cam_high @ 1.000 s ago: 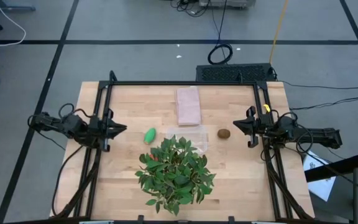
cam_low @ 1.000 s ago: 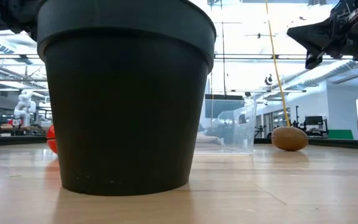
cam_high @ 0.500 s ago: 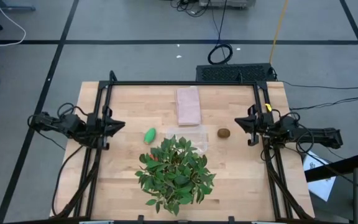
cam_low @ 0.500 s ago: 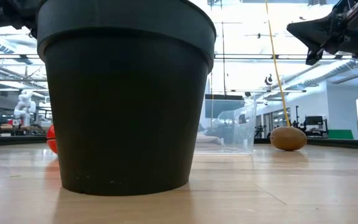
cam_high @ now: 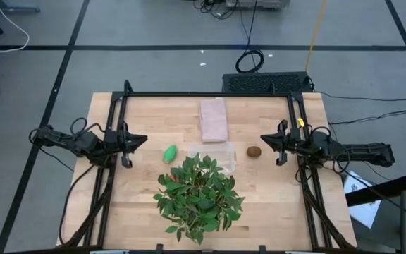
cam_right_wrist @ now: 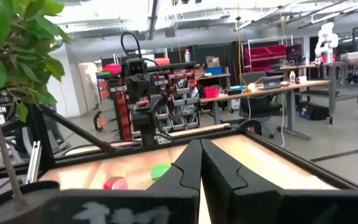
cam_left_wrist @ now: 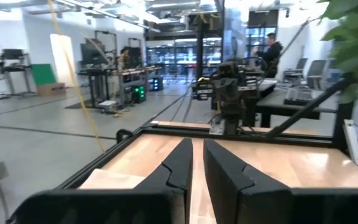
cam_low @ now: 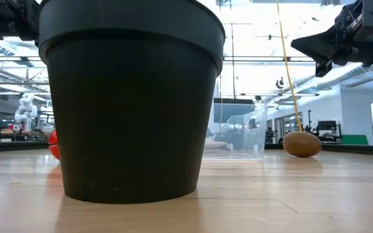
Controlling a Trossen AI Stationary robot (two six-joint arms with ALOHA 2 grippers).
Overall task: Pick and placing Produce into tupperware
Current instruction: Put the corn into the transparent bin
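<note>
Three toys wait outside the tupperware (cam_high: 217, 154) mid-bench: green oval (cam_high: 169, 153) toward the left edge, kiwi (cam_high: 254, 151) toward the right, red ball (cam_right_wrist: 115, 183) by the plant (cam_high: 199, 196). Left gripper (cam_high: 141, 140) shows a slit; right gripper (cam_high: 263, 140) is pressed together, empty.

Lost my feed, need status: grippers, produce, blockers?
Left gripper nearly shut, right gripper shut, both empty. Green piece, kiwi outside the tupperware. Plant crowds it.
</note>
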